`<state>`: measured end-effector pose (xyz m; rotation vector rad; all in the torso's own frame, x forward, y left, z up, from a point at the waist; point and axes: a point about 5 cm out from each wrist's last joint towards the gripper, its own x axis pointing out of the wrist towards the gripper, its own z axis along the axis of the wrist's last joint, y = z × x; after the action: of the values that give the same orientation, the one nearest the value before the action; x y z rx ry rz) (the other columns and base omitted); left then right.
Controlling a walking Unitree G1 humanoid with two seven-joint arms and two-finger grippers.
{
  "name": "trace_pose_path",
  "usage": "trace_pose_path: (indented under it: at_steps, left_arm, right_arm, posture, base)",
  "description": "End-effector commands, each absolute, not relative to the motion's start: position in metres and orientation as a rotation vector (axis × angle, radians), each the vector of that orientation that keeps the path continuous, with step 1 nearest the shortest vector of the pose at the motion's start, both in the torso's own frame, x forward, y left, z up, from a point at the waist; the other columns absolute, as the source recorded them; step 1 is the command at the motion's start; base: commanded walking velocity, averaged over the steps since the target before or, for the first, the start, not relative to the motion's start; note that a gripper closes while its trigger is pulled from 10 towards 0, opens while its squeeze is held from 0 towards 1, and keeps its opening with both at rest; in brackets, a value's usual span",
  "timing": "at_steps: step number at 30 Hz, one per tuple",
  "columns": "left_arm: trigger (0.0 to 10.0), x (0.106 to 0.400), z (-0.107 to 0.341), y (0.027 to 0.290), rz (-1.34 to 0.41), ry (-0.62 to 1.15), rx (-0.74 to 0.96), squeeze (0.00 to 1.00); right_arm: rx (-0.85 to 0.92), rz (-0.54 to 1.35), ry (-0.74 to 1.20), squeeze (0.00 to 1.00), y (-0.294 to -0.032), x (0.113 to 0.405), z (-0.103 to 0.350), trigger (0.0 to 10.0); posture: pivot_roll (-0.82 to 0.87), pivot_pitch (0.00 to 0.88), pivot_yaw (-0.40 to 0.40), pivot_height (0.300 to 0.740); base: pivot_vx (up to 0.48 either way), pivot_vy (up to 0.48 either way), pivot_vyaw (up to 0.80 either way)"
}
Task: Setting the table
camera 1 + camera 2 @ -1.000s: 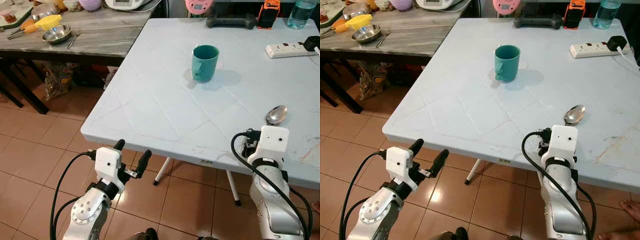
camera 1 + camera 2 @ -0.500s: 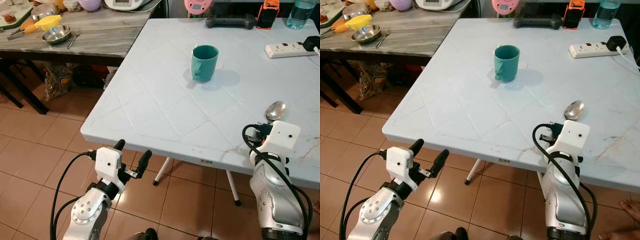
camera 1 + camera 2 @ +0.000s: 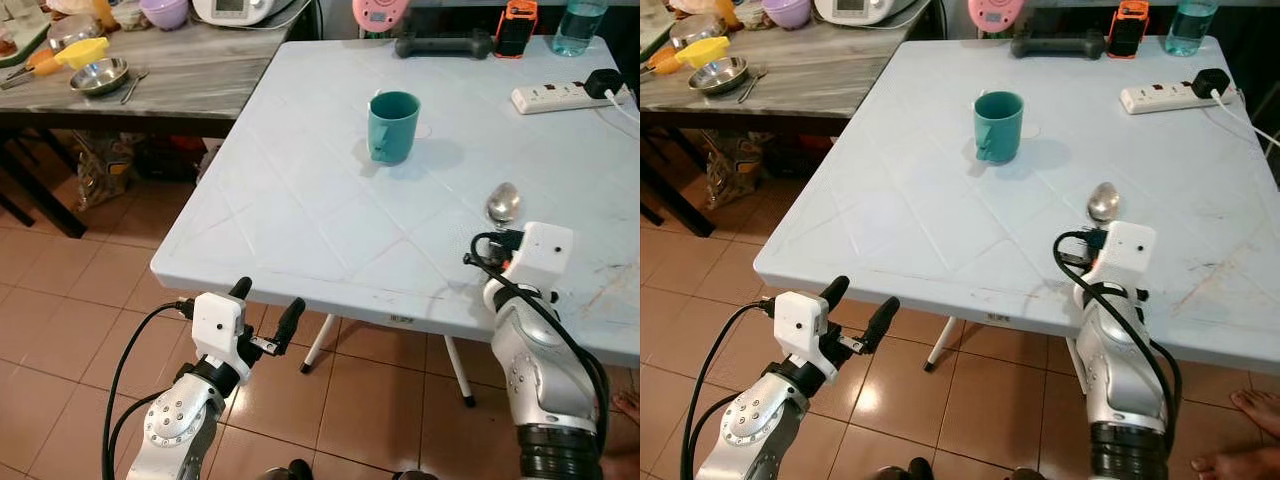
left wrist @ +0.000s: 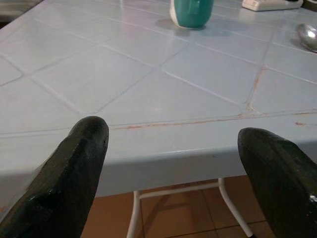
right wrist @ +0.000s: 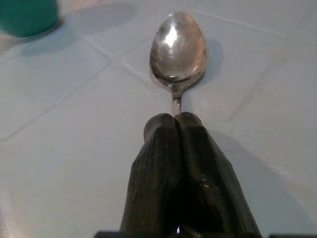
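- The left gripper (image 3: 265,308) hangs slightly higher than and in front of the near edge of the pale blue table (image 3: 300,210), over the tiled floor (image 3: 60,330); its two black fingers (image 4: 74,173) stand wide apart with nothing between them.
- The right gripper (image 5: 178,121) sits low over the near right part of the table, its fingers pressed together on the thin handle of the spoon (image 5: 177,47).
- The spoon's bowl points away from the robot, hollow side up; in the right wrist view its underside seems to rest on the tabletop, though I cannot be sure it touches.
- From the head camera the spoon bowl (image 3: 1102,201) shows just past the white wrist housing (image 3: 1122,250) of the right arm.
- Farther in, near the middle of the table, a teal mug (image 3: 391,126) stands upright, its handle turned toward the robot's left, well apart from the spoon.
- At the far right edge lies a white power strip (image 3: 560,95) with a black plug in it.
- Along the far edge sit a black dumbbell (image 3: 442,44), an orange and black device (image 3: 516,27) and a clear bottle (image 3: 578,25).
- To the far left, a grey wooden table (image 3: 190,75) holds a steel bowl (image 3: 97,76) and a yellow utensil (image 3: 75,52).
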<state>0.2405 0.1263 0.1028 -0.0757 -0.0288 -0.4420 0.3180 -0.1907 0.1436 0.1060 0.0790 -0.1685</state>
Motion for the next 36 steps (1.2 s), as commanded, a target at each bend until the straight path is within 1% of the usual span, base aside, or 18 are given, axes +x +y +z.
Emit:
trace_pose_path:
  at_steps: [1,2,3,5,6,10,11,12,13,14,15,16,17,18,25,27,29,36]
  left_arm:
    - [10.0,0.240,0.100,0.128,-0.435,-0.006,-0.063,0.00]
    - [10.0,0.240,0.099,0.128,-0.433,-0.006,-0.063,0.00]
    - [10.0,0.240,0.099,0.128,-0.433,-0.006,-0.063,0.00]
    - [10.0,0.241,0.099,0.127,-0.431,-0.005,-0.064,0.00]
    - [10.0,0.241,0.099,0.127,-0.431,-0.005,-0.064,0.00]
    - [10.0,0.240,0.098,0.126,-0.429,-0.004,-0.065,0.00]
    - [10.0,0.240,0.098,0.126,-0.429,-0.004,-0.065,0.00]
    - [10.0,0.241,0.098,0.125,-0.427,-0.004,-0.065,0.00]
    - [10.0,0.241,0.098,0.125,-0.426,-0.004,-0.065,0.00]
    - [10.0,0.241,0.098,0.125,-0.425,-0.005,-0.066,0.00]
    - [10.0,0.241,0.098,0.125,-0.425,-0.005,-0.066,0.00]
    - [10.0,0.241,0.098,0.125,-0.423,-0.006,-0.066,0.00]
    - [10.0,0.241,0.098,0.125,-0.420,-0.007,-0.067,0.00]
    - [10.0,0.241,0.098,0.126,-0.417,-0.008,-0.067,0.00]
    - [10.0,0.238,0.097,0.125,-0.411,-0.006,-0.071,0.00]
    - [10.0,0.238,0.097,0.126,-0.410,-0.004,-0.071,0.00]
    - [10.0,0.237,0.096,0.127,-0.411,-0.001,-0.071,0.00]
    - [10.0,0.238,0.095,0.126,-0.423,0.010,-0.070,0.00]
  right_arm:
    - [0.126,-0.085,0.174,0.00,-0.171,0.318,0.125,0.0]
    - [0.122,-0.037,0.181,0.00,-0.162,0.320,0.124,0.0]
    - [0.122,-0.037,0.181,0.00,-0.162,0.320,0.124,0.0]
    - [0.119,0.043,0.178,0.00,-0.144,0.324,0.124,0.0]
    - [0.119,0.043,0.178,0.00,-0.144,0.324,0.124,0.0]
    - [0.122,0.101,0.168,0.00,-0.127,0.330,0.125,0.0]
    - [0.122,0.101,0.168,0.00,-0.127,0.330,0.125,0.0]
    - [0.132,0.133,0.159,0.00,-0.118,0.333,0.127,0.0]
    - [0.124,0.143,0.151,0.00,-0.114,0.334,0.129,0.0]
    - [0.106,0.149,0.137,0.00,-0.111,0.336,0.131,1.1]
    - [0.106,0.149,0.137,0.00,-0.111,0.336,0.131,1.1]
    - [0.088,0.142,0.127,0.00,-0.110,0.336,0.133,6.0]
    - [0.078,0.122,0.122,0.18,-0.112,0.337,0.134,10.0]
    - [0.075,0.104,0.119,1.00,-0.115,0.337,0.134,10.0]
    - [0.000,0.031,0.093,1.00,-0.131,0.332,0.135,10.0]
    - [-0.005,0.028,0.063,1.00,-0.132,0.330,0.141,10.0]
    - [-0.024,0.036,-0.008,1.00,-0.133,0.329,0.155,10.0]
    - [-0.010,0.004,-0.032,1.00,-0.135,0.331,0.168,10.0]
  posture:
    - [-0.16,0.180,0.154,0.740]
    - [-0.16,0.180,0.154,0.740]
    - [-0.16,0.180,0.154,0.740]
    - [-0.16,0.182,0.150,0.740]
    - [-0.16,0.182,0.150,0.740]
    - [-0.15,0.180,0.144,0.740]
    - [-0.15,0.180,0.144,0.740]
    - [-0.15,0.178,0.142,0.740]
    - [-0.15,0.176,0.138,0.740]
    - [-0.15,0.176,0.137,0.740]
    - [-0.15,0.176,0.137,0.740]
    - [-0.15,0.175,0.135,0.740]
    - [-0.14,0.173,0.131,0.740]
    - [-0.14,0.173,0.130,0.740]
    - [-0.14,0.171,0.121,0.740]
    - [-0.15,0.171,0.120,0.740]
    - [-0.15,0.174,0.124,0.740]
    - [-0.16,0.177,0.135,0.740]
  base:
    - [0.000,0.000,0.00]
    - [0.000,0.000,0.00]
    - [0.000,0.000,0.00]
    - [0.000,0.000,0.00]
    - [0.000,0.000,0.00]
    - [0.000,0.000,0.00]
    - [0.000,0.000,0.00]
    - [0.000,0.000,0.00]
    - [0.000,0.000,0.00]
    - [0.000,0.000,0.00]
    - [0.000,0.000,0.00]
    - [0.000,0.000,0.00]
    - [0.000,0.000,0.00]
    - [0.000,0.000,0.00]
    - [0.000,0.000,0.00]
    - [0.000,0.000,0.00]
    - [0.000,0.000,0.00]
    - [0.000,0.000,0.00]
